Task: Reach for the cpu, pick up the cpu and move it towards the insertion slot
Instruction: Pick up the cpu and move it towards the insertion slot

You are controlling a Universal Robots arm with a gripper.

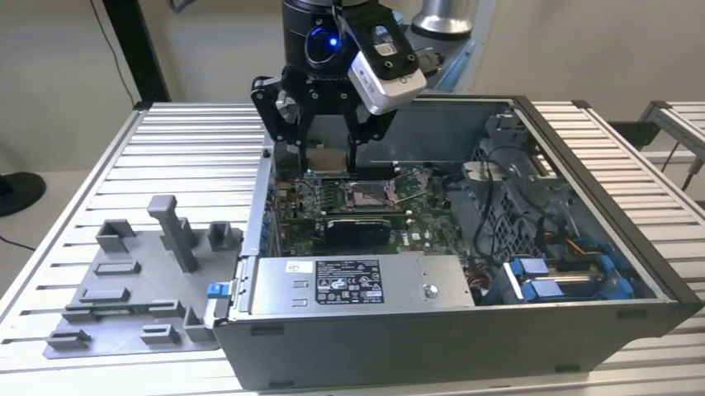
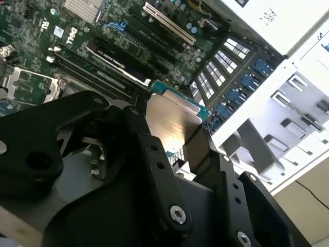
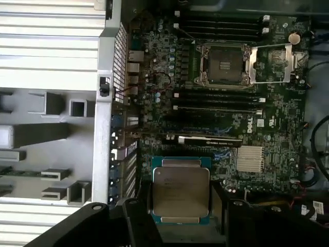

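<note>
Claw (image 1: 328, 154) grips the cpu (image 3: 180, 191) by its edges, hanging over the open case, insertion slot (image 1: 367, 195) at its five o'clock.

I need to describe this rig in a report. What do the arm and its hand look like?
The arm is a dark, rounded column with a glowing blue light on its wrist and a silver-grey camera block strapped alongside. The hand is matte black, built of jointed metal links with silver screws, ending in two slim fingers.
</note>
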